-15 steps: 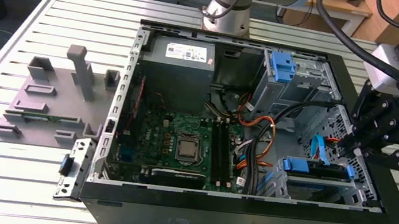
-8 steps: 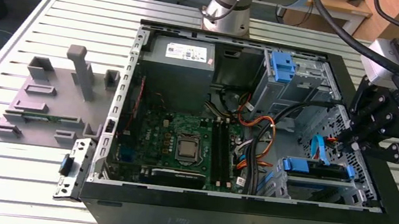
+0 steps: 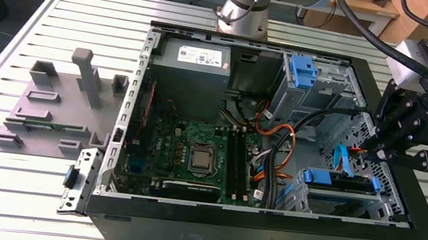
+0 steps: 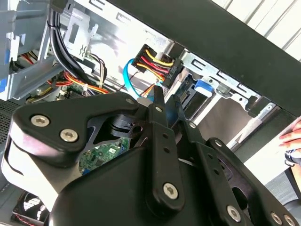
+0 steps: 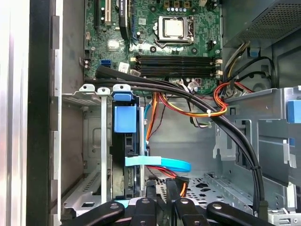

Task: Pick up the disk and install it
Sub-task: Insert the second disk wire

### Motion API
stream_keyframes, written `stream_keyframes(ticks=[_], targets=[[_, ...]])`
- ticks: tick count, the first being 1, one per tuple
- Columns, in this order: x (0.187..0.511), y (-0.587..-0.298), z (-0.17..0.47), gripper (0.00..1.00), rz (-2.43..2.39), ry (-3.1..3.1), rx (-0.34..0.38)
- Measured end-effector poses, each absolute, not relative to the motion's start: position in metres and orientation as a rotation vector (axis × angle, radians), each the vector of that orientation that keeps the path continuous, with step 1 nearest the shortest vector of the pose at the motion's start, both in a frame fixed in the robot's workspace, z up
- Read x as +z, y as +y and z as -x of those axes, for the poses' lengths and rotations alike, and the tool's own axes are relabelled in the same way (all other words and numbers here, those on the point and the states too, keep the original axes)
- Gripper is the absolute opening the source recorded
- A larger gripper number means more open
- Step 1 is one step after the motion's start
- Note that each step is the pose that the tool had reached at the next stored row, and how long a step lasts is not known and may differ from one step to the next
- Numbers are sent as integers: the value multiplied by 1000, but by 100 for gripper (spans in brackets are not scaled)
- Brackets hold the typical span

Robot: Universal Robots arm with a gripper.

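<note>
disk (image 5: pixel 123 155) mostly hidden inside drive cage (image 5: pixel 91 141), gripper (image 4: pixel 164 106) tips obscured

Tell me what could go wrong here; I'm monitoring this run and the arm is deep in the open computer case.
1. The black gripper sits close to the light blue flat data cable and the orange and red power wires; a move could snag them.
2. The blue-bracketed disk stands in the grey metal drive cage; a tilted push might jam it.
3. A person's hand is near the case.
</note>
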State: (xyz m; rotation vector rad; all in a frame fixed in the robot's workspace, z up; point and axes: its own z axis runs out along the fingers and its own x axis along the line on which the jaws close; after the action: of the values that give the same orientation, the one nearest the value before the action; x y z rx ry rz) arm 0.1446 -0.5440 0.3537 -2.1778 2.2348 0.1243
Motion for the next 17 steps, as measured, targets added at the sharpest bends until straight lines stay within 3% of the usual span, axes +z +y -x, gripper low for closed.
stream_keyframes(ticks=[17], targets=[[351, -544, -164, 24, 2178, 2235, 124]])
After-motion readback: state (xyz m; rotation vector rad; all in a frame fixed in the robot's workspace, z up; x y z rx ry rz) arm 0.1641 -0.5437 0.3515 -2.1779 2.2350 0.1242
